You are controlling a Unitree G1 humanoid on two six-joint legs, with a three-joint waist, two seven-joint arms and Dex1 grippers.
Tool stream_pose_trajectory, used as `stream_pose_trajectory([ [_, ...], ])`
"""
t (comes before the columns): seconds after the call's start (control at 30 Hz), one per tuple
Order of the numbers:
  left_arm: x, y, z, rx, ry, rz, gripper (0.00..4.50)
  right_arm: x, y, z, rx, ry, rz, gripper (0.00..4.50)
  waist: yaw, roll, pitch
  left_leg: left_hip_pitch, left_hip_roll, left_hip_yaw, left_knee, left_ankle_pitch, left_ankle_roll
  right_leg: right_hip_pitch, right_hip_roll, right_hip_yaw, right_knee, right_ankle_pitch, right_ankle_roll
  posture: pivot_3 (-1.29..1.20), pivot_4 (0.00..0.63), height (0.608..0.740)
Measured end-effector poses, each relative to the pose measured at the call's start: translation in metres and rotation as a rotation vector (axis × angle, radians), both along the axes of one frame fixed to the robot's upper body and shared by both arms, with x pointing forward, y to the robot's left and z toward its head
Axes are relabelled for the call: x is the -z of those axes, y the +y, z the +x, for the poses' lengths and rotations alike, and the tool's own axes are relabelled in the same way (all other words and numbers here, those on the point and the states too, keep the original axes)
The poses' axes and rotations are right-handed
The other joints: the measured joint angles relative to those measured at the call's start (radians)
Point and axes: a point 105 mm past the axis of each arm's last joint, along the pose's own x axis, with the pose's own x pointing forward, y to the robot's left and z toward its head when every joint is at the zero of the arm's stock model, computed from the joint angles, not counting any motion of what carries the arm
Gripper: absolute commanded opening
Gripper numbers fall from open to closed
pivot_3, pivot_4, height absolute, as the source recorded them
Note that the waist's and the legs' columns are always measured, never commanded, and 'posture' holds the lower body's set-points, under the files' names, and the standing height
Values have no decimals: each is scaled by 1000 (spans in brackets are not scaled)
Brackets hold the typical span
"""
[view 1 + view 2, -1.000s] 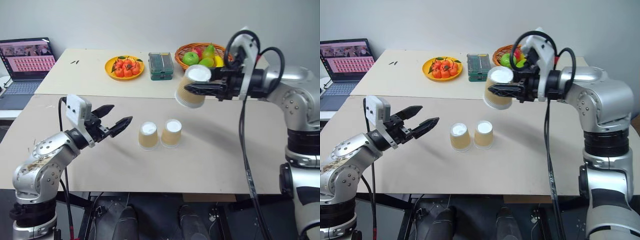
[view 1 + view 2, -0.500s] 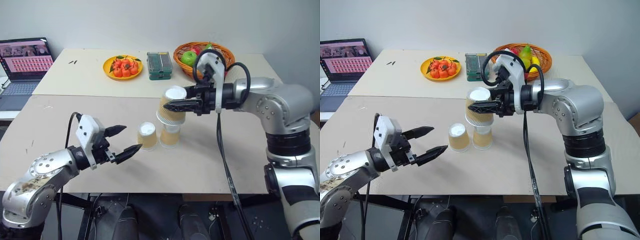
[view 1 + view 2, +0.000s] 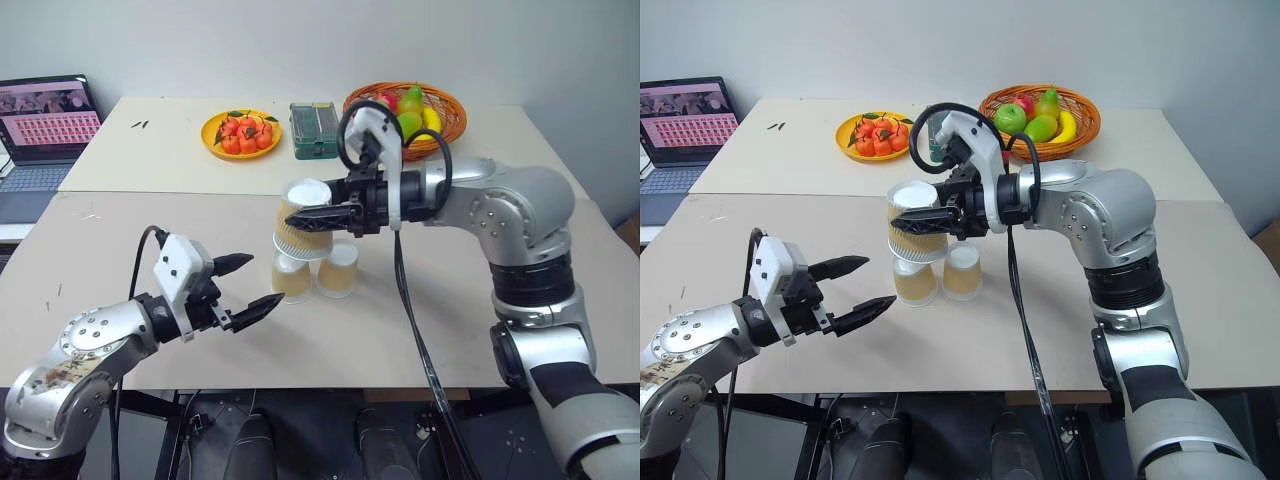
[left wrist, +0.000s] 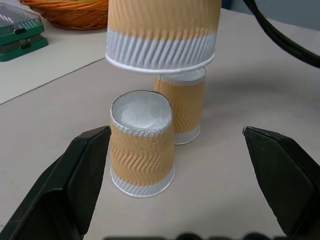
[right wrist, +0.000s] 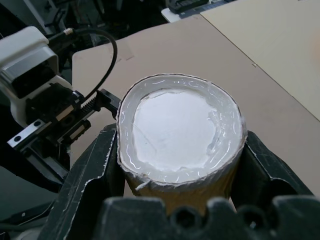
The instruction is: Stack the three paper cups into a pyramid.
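The right gripper point(image 3: 908, 222) has its jaws clenched on the third cup point(image 3: 915, 222), held inverted and near upright, just above the two base cups. The left base cup point(image 3: 290, 278) and right base cup point(image 3: 338, 269) stand inverted, side by side on the surface point(image 3: 420, 320). The held cup hangs more over the left base cup than over the seam. The left gripper point(image 3: 250, 283), jaws released and empty, hovers near the left base cup.
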Motion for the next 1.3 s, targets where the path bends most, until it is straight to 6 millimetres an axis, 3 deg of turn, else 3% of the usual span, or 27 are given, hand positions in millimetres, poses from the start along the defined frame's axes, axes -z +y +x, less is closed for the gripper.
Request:
stream_pose_trajectory([
  [0.2, 1, 0, -1, -18, -2, -4, 4500, 18, -5, 12, 19, 11, -34, 2505, -5, 0, 0, 0, 0, 0, -5, 5, 8, -3, 0, 0, 0, -1, -1, 0, 150, 740],
  [0.77, -5, -2, -1, -20, -30, -2, 4500, 28, -12, 16, 17, -12, -43, 2505, -7, 0, 0, 0, 0, 0, -6, 5, 8, -4, 1, 0, 1, -3, -1, 0, 150, 740],
  [0.83, -6, -2, 1, -20, -33, -4, 4500, 28, -12, 16, 15, -15, -44, 3495, -7, 0, 0, 0, 0, 0, -6, 5, 8, -4, 1, 0, 1, -3, -1, 0, 150, 740],
  [0.93, -5, -3, 2, -14, -26, -5, 4500, 28, -12, 14, 10, -20, -45, 4400, -6, 0, 0, 0, 0, 0, -7, 5, 8, -3, 1, 0, 1, -4, -1, 0, 150, 740],
  [1.3, 0, 1, 8, -27, -19, -16, 4500, 29, -15, 9, 2, 25, -30, 4465, -6, 0, 0, 0, 0, 0, -6, 5, 8, -3, 1, 0, 2, -4, -1, 0, 150, 740],
])
